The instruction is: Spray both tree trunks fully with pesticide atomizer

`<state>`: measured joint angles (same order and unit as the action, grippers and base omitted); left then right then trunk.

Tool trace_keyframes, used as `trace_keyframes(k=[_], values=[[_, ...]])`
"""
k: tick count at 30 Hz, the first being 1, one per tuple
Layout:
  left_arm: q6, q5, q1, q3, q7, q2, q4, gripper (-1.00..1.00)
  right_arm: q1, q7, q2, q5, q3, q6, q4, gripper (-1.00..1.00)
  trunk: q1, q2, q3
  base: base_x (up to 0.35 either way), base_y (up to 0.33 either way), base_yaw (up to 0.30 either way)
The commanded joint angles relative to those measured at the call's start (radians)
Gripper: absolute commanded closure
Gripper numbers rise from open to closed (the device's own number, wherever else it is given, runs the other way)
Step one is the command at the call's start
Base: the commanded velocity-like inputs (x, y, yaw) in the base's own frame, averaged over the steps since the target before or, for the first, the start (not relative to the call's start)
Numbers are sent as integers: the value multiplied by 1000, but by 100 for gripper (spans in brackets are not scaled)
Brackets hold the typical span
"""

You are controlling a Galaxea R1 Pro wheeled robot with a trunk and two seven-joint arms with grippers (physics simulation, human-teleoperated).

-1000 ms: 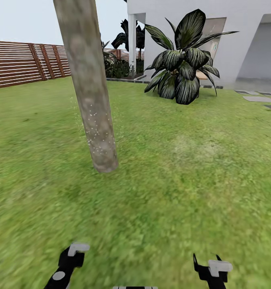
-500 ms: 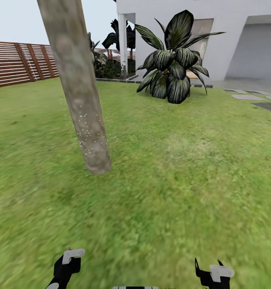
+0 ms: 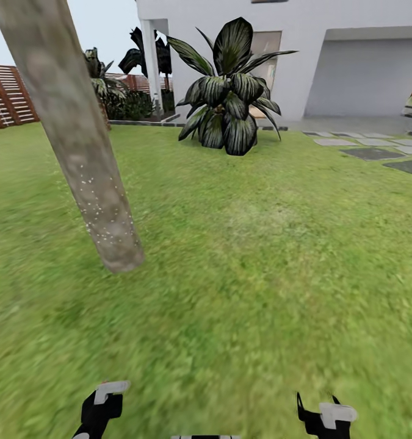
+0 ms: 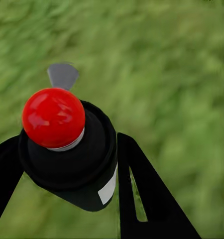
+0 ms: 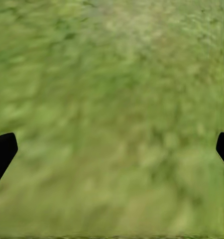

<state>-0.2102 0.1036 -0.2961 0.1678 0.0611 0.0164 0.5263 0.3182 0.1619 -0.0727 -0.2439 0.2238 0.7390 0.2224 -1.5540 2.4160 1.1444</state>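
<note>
The pesticide atomizer [image 4: 67, 154] is pinched by the left gripper [image 4: 67, 169] jaws. The right gripper [image 5: 112, 149] jaws are spread over grass [image 5: 112, 89]. White specks are seen on the tree trunk [image 3: 77, 140].

The garden is seen from the head camera, set high and aimed forward and down. The leaning tree trunk [image 3: 77, 152] is taken in at near left, the lawn [image 3: 260, 256] across the middle, and a broad-leaved plant [image 3: 227, 103], the white house [image 3: 328, 55], the fence [image 3: 4, 97] and stepping stones [image 3: 370, 152] far off. Both claws are caught at its lower edge, the left claw [image 3: 105, 399] and the right claw [image 3: 321, 414].

The left wrist camera is pointed along its fingers at the grass, with the atomizer [image 4: 67, 144] very close before the lens. The right wrist camera is aimed at blurred grass between two dark fingertips [image 5: 2, 152]. The lawn is shared by all three views.
</note>
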Motion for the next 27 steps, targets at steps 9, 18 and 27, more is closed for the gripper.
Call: trace_keyframes(k=[9,18,27], values=[[0,0,4,0,0,-1,1,100,-1,1,1,0,0,0,0,-100,12,-21,-9,0,0,-300],[-12,5,7,-4,12,-9,-3,100,0,1,2,0,0,0,-1,-100,12,-21,-9,-164,-100,-300],[-12,7,7,-2,13,-9,-2,100,0,0,4,0,0,0,-2,-100,12,-21,-9,-278,-165,-300]])
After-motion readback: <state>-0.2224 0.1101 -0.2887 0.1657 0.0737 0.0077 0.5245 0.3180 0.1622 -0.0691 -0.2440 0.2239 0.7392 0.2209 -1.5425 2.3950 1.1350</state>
